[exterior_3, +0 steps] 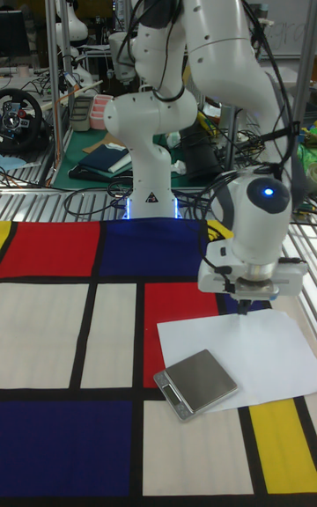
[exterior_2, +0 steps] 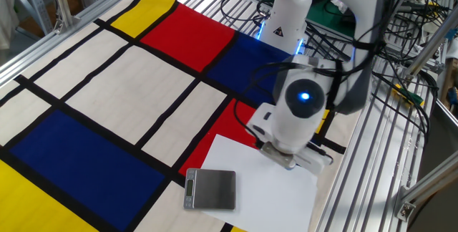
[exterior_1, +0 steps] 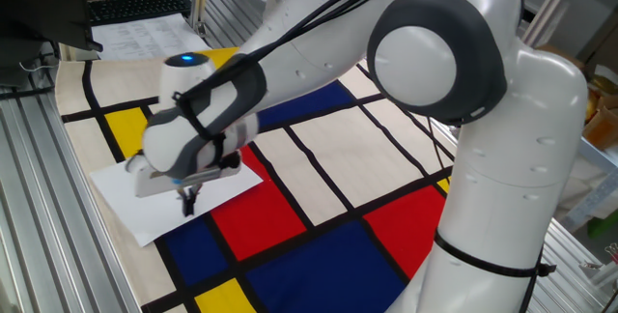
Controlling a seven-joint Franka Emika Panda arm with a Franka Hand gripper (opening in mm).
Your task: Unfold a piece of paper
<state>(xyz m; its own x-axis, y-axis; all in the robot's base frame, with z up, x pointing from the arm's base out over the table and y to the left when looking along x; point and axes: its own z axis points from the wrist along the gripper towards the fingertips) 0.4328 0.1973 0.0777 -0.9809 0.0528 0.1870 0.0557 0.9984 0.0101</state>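
Note:
The piece of paper [exterior_1: 135, 207] [exterior_2: 261, 189] [exterior_3: 260, 353] lies flat and white on the coloured mat, near the mat's edge. My gripper [exterior_1: 188, 203] [exterior_2: 286, 163] [exterior_3: 244, 307] points straight down over the sheet's far edge. Its dark fingertips are pressed together into one narrow tip, at or just above the paper. I cannot tell whether the tip touches the sheet. Nothing shows between the fingers. The hand and forearm hide part of the paper in the first fixed view.
A small grey rectangular block [exterior_2: 210, 190] [exterior_3: 195, 381] rests on the paper's corner. Printed sheets [exterior_1: 145, 33] and a keyboard [exterior_1: 135, 6] lie beyond the mat. Cables [exterior_2: 247, 6] and the robot base [exterior_3: 150, 194] stand behind. Metal rails [exterior_2: 372, 167] border the mat.

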